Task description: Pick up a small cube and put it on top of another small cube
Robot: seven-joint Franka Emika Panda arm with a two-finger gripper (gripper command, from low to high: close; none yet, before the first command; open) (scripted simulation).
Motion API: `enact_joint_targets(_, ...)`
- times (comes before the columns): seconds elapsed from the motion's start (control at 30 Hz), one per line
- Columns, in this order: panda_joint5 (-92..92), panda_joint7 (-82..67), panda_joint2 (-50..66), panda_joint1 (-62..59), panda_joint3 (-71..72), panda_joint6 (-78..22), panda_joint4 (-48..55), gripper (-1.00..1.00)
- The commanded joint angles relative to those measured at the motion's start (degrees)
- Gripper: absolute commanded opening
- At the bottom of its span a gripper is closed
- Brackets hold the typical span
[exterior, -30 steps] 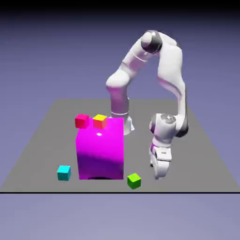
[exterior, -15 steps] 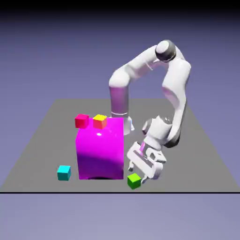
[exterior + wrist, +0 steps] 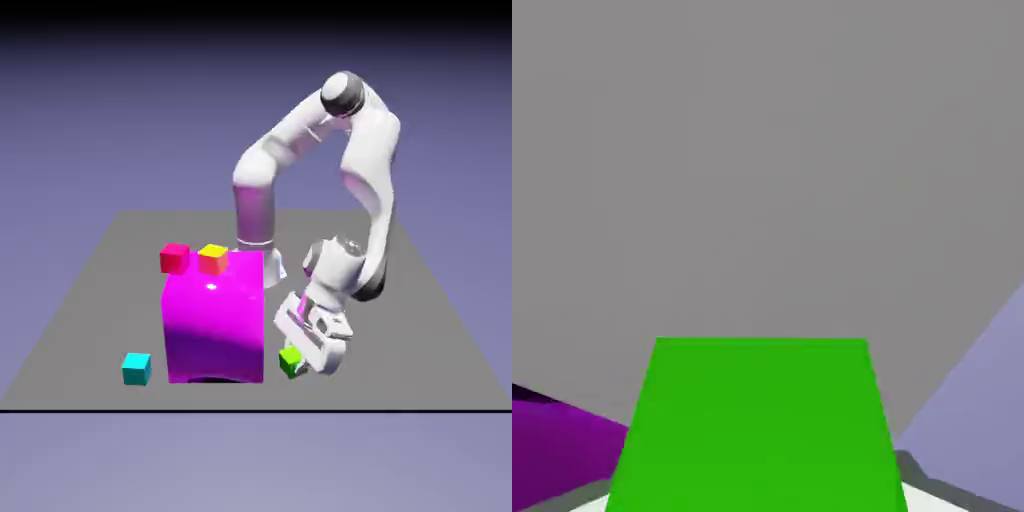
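Bright green, flat-faced and sharp-edged, the small cube [image 3: 759, 430] is clamped in the jaws [image 3: 292, 362], its plain, matte side filling the bottom middle of the hand view between the two fingertips. In the exterior view it sits under the white hand, near the front edge of the table and just to the exterior view's right of the big magenta block, tilted a little. Whether its underside touches the table cannot be told. The hand [image 3: 312, 335] is smooth white plastic-looking stuff, a long rounded bar set aslant, with a magenta tint on one side. Beside it stands the big magenta cube [image 3: 215, 325], glossy, with a small bright highlight near its top, softly shaded sides and a dark curved patch along its foot. At its upper edge, as the exterior view shows it, are two small cubes: a crimson one [image 3: 175, 259] at the corner and a yellow one [image 3: 212, 260] with an orange-red front. A cyan cube [image 3: 137, 369], crisp-cornered and plain, rests on the table to the exterior view's left of the magenta block. The table [image 3: 400, 350] is flat, dull grey and without grain. From its far side rises the arm [image 3: 370, 155], glossy white rounded segments with a dark grey ring at the topmost joint.
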Motion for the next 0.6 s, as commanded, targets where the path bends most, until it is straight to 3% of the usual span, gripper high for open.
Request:
enact_joint_targets(0.0, -2.25, 2.15, -2.08, -2.08, 1.29, -1.44, 0.75, -1.00)
enact_joint_targets(0.57, -40.70, 38.76, -37.38, -37.30, 23.15, -26.92, 13.56, -1.00)
